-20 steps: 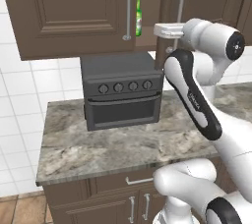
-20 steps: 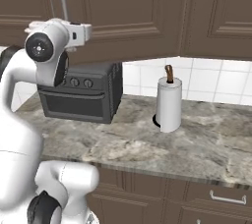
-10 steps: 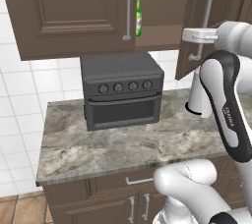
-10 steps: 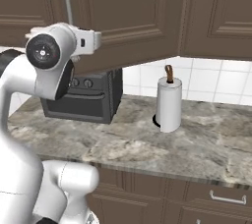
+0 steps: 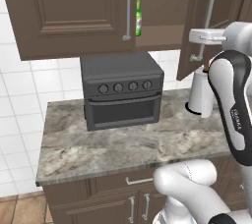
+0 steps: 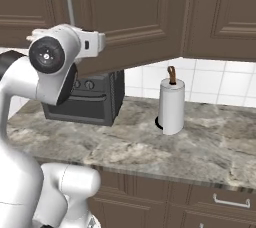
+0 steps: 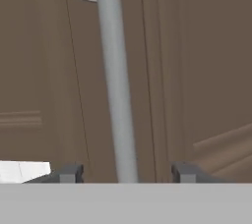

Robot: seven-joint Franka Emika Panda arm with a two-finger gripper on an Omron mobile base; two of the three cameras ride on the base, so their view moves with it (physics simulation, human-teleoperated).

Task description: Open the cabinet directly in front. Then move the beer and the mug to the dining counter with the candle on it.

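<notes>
left base view: behind-left, facing forward and down over dark grey toaster oven [image 5: 122,89].
right base view: behind-right, same oven [image 6: 90,103], same marbled stone counter [image 6: 150,147].
hand view: close on silver bar handle [image 7: 116,85].

Right cabinet [image 5: 216,16] door swung wider; gripper [image 7: 126,173] released handle [image 7: 115,90].

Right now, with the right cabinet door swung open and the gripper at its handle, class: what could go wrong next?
1. The gripper stands open around the door's silver handle; pulling away crookedly could catch the bar and swing the door.
2. The left door is shut and hides part of the shelf; the beer stands at its edge, so reaching in could knock it.
3. The open right door hangs over the paper towel roll, which the arm could topple.
</notes>
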